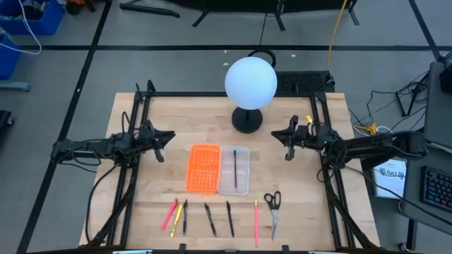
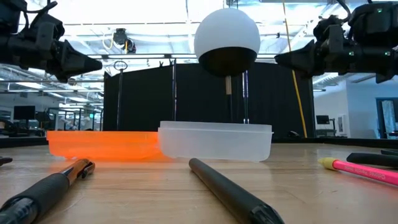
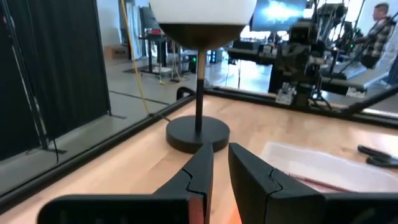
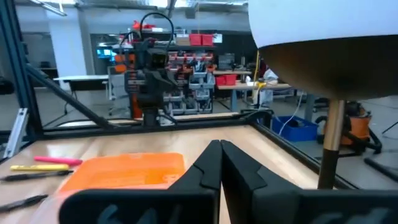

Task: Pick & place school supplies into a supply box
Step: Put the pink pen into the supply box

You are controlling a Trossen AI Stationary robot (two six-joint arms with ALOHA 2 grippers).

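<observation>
Pens and scissors lay in row along near table edge, long axes front-to-back; clear supply box mid-table held one pen; right gripper nearer scissors, fingers pressed together; left gripper slightly parted, empty

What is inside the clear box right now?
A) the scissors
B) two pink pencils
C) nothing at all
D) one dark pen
D: the high view shows one dark pen lying alone in the clear box, while the scissors and the other pens rest on the table in front of it.
</observation>
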